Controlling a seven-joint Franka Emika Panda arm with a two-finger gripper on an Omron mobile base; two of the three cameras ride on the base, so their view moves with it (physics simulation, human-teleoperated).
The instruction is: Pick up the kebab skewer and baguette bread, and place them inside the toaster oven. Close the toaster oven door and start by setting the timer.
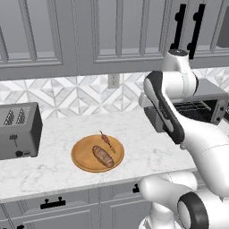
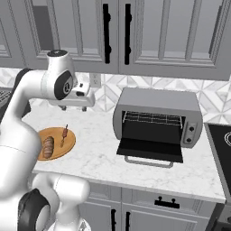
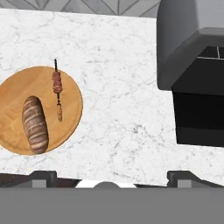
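Note:
The kebab skewer (image 3: 57, 87) (image 1: 107, 141) (image 2: 64, 134) and the baguette bread (image 3: 35, 124) (image 1: 103, 156) (image 2: 48, 147) lie side by side on a round wooden board (image 3: 65, 127) (image 1: 82, 156). To the right stands the toaster oven (image 2: 158, 106) (image 3: 188, 43) (image 1: 210, 96). Its door (image 2: 151, 149) (image 3: 199, 118) hangs open and flat, and the wire rack shows inside. My gripper (image 2: 73, 108) (image 3: 112, 177) hovers high above the counter between board and oven, open, with nothing between its fingers.
A grey slot toaster (image 1: 18, 129) stands at the counter's left end. A stove top (image 2: 221, 144) borders the oven on the right. Wall cabinets hang above, and bare marble counter (image 3: 127, 87) lies between board and oven.

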